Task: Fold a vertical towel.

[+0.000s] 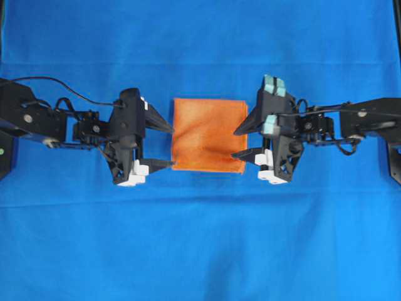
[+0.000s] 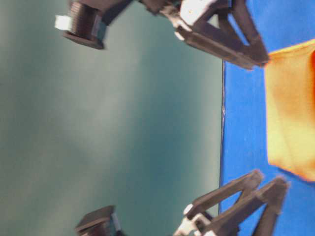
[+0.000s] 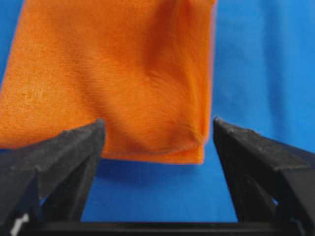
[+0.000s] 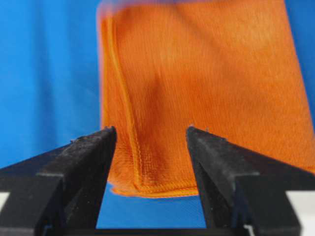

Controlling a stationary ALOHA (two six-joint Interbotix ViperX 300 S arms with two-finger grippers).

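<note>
The orange towel [image 1: 208, 134] lies doubled, roughly a square, flat on the blue cloth at the middle. My left gripper [image 1: 170, 145] is open at its left edge, with the fingertips just at that edge and nothing held. In the left wrist view the towel [image 3: 123, 73] has its folded corner just beyond the open gripper [image 3: 158, 123]. My right gripper [image 1: 235, 144] is open at the towel's right edge. In the right wrist view the towel's [image 4: 206, 73] stitched, layered corner lies between the open fingers of the gripper [image 4: 150, 129], and it is not pinched.
The blue cloth backdrop [image 1: 200, 238] covers the whole table. The table-level view is turned sideways and shows the towel [image 2: 290, 123] at the right, black fingers [image 2: 236, 44] at top and bottom, and a green wall [image 2: 123, 123].
</note>
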